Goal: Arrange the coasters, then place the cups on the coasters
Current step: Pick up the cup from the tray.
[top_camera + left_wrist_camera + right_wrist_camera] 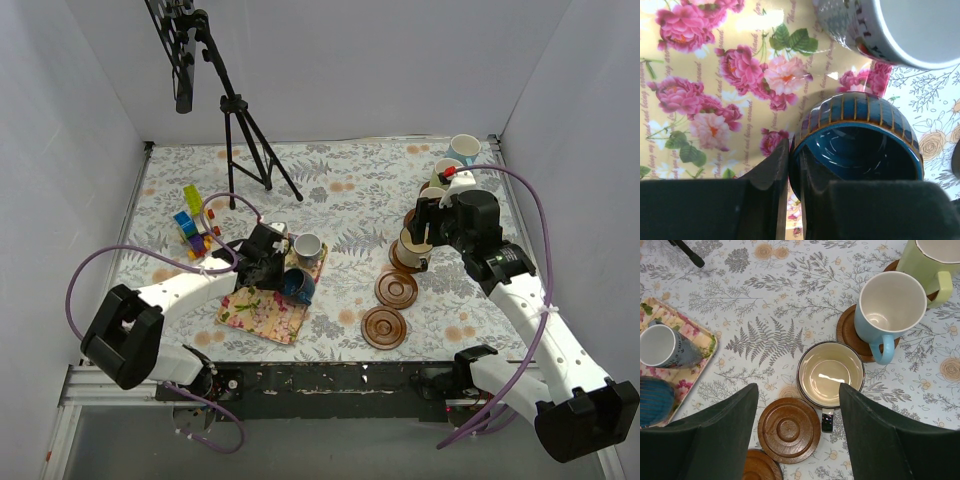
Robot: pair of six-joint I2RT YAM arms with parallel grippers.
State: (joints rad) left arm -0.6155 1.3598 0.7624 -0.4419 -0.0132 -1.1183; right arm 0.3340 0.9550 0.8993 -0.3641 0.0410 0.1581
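A dark navy cup (860, 125) lies on its side on the floral mat (715, 75). My left gripper (795, 165) is shut on its rim, with one finger inside and one outside. A grey-white cup (890, 30) stands just behind it. My right gripper (797, 390) hangs open above a cream cup (831, 374) that has a dark rim. Two bare coasters (788, 430) (760, 467) lie beside that cup. Behind it, a light blue cup (887, 307) and a yellow-green cup (930, 265) each stand on a coaster. The top view shows the bare coasters (396, 289) (384, 327) at front right.
A black tripod (245, 140) stands at the back centre of the table. Colourful toy blocks (192, 225) lie at the left, behind my left arm. White walls close in the table on three sides, and the mat sits near the front edge.
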